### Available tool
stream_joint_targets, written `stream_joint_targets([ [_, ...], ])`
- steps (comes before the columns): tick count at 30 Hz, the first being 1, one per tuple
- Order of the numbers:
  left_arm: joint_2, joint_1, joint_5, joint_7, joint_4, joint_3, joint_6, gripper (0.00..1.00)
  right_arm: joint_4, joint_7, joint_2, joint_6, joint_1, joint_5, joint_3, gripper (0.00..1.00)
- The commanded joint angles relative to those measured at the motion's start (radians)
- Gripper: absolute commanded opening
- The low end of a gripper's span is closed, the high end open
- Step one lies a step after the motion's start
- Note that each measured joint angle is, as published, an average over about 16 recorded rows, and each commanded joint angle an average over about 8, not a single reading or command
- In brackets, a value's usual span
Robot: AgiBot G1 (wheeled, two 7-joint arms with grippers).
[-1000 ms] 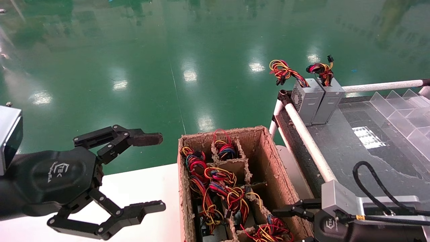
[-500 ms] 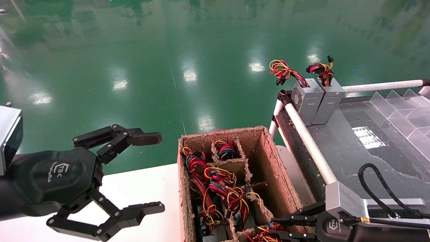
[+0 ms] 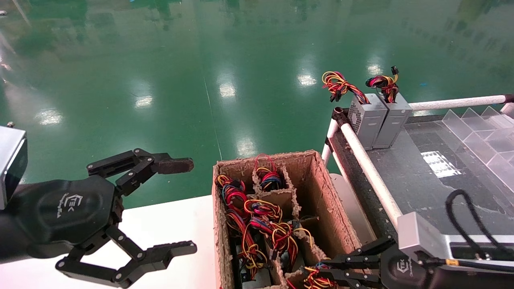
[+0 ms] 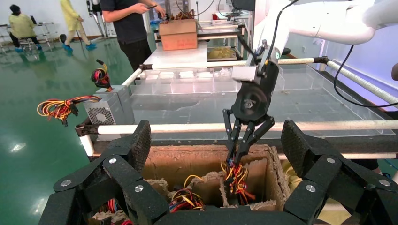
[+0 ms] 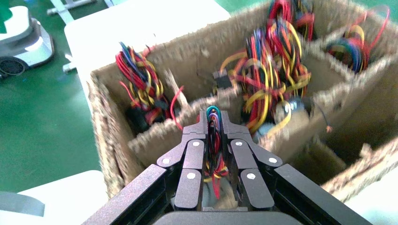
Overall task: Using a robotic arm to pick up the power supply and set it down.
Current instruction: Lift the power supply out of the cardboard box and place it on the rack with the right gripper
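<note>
My right gripper (image 3: 311,277) reaches into the near right compartment of the brown cardboard box (image 3: 321,188). It is shut on the power supply's wire bundle (image 5: 213,140), a bunch of red, yellow, black and purple wires squeezed between the fingers (image 5: 195,154). The left wrist view shows the same grip (image 4: 237,161) from across the box (image 4: 187,161). The power supply's grey body is hidden down in the compartment. My left gripper (image 3: 182,204) hangs open over the white table (image 3: 168,224), left of the box, with nothing in it.
Other wire bundles (image 3: 257,224) fill some of the box's other compartments. Two grey power supplies (image 3: 367,120) (image 3: 395,118) stand at the far corner of the dark work surface behind a white rail (image 3: 369,168). Clear dividers (image 3: 482,132) lie far right. A person (image 4: 129,28) stands beyond.
My right gripper has moved up a little in the box's near right compartment and now has the wire bundle between its fingers. The left arm has stayed put.
</note>
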Motion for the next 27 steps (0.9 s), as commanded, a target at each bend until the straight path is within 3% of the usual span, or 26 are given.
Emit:
stream_joint_targets([
  [1, 0.0, 0.0, 0.0, 0.0, 0.0, 0.0, 0.0, 1.0, 0.012, -0.003, 0.006, -0.004, 0.003, 0.017, 0.01, 0.0],
  [17, 0.0, 0.0, 0.0, 0.0, 0.0, 0.0, 0.0, 1.0, 0.053, -0.016, 0.075, 0.012, 0.088, 0.225, 0.161, 0.0],
  [27, 0.0, 0.0, 0.0, 0.0, 0.0, 0.0, 0.0, 1.0, 0.017, -0.05, 0.123, 0.093, 0.187, 0.239, 0.246, 0.0],
])
